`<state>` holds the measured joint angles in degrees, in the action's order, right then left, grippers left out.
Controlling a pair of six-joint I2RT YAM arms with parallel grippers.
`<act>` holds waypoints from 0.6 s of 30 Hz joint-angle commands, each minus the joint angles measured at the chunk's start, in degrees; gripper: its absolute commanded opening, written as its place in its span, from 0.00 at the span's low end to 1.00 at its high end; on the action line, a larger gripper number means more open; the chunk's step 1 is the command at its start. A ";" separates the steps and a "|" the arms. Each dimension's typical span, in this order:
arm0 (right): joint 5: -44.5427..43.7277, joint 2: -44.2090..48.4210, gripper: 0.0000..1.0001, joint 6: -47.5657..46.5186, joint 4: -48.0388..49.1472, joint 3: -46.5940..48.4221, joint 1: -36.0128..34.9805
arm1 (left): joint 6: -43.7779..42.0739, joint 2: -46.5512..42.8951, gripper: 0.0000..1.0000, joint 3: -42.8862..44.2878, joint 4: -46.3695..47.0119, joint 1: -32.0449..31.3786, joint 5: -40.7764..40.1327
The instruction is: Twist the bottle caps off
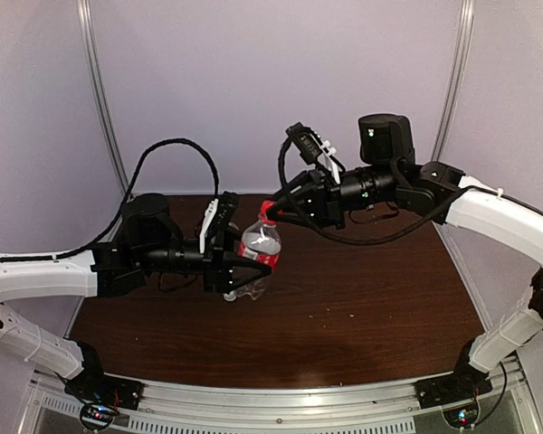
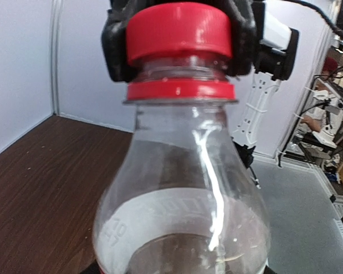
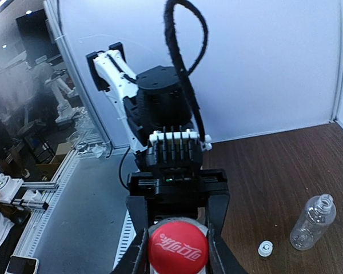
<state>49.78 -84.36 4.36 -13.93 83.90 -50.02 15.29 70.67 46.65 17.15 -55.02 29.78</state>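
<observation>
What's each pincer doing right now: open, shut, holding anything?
Left pincer: shut on the red-label bottle.
Right pincer: shut on the red cap.

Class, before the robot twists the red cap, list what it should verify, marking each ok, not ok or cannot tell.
1. Left gripper clamps the labelled bottle: ok.
2. Right gripper closed around the red cap: ok.
3. The red cap seated on the neck: ok.
4. Plain bottle uncapped, white cap lying beside it: ok.
5. Grip firm enough not to slip: cannot tell.
</observation>
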 commanded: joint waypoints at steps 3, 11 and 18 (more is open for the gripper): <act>14.87 -1.34 0.20 -12.26 -3.12 3.72 1.54 | 3.66 -0.44 0.44 -0.70 11.38 -0.38 20.00; 20.67 -3.34 0.20 -16.68 -8.01 7.70 2.10 | 7.64 0.43 0.44 -0.45 16.62 -0.39 26.28; 17.39 -2.66 0.24 -15.22 -7.94 7.01 2.08 | 7.30 0.33 0.44 0.44 15.12 -0.39 23.80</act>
<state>69.69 -87.55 -10.44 -20.51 90.19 -49.56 23.51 72.25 46.24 26.04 -55.07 50.22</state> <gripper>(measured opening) 0.301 0.540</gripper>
